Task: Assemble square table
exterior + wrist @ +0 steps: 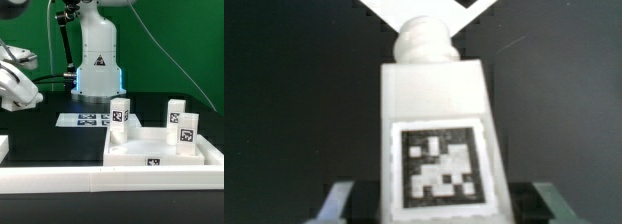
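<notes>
Black tabletop [50,140], tagged leg block [434,110]

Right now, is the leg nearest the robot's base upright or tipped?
Upright: the leg stands straight at a corner of the tabletop, long side vertical.

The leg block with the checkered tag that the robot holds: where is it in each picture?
Wrist view: the leg block fills the middle, tag facing the camera, held in the gripper.
Exterior view: I cannot pick it out; the arm's end at the exterior view's left edge is just a white blur.
Shared landmark: the black table shows in both.
</notes>
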Motion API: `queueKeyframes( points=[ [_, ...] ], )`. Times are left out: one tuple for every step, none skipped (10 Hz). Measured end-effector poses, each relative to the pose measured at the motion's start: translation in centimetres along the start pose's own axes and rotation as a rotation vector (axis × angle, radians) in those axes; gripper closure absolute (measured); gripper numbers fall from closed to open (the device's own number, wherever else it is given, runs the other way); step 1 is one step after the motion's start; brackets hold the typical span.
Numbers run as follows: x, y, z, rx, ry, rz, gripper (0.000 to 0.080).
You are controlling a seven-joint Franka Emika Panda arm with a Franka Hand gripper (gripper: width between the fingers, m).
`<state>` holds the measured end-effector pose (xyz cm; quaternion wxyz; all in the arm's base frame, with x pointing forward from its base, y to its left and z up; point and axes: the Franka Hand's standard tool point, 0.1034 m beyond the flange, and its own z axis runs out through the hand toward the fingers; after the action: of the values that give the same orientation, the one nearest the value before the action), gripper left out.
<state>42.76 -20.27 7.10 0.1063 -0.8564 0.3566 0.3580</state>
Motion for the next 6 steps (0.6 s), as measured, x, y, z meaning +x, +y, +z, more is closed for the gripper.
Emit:
queueKeyframes(
  points=[
    [0.4,-1.0,-0.7,0.001,0.079,-0.003,0.0509],
    [-0.6,-2.5,-1.3,0.011,0.15,-0.02,0.0509],
    [-1.6,-3.4,-1.2,0.018,0.173,-0.02,0.0509],
    [-1.3,-4.2,-1.6,0.019,0.254,-0.028,0.0509],
    [-1.0,-4.7,-1.6,0.018,0.334,-0.043,0.0509],
    [-1.1,-4.8,-1.4,0.022,0.37,-0.047,0.0509]
  ],
)
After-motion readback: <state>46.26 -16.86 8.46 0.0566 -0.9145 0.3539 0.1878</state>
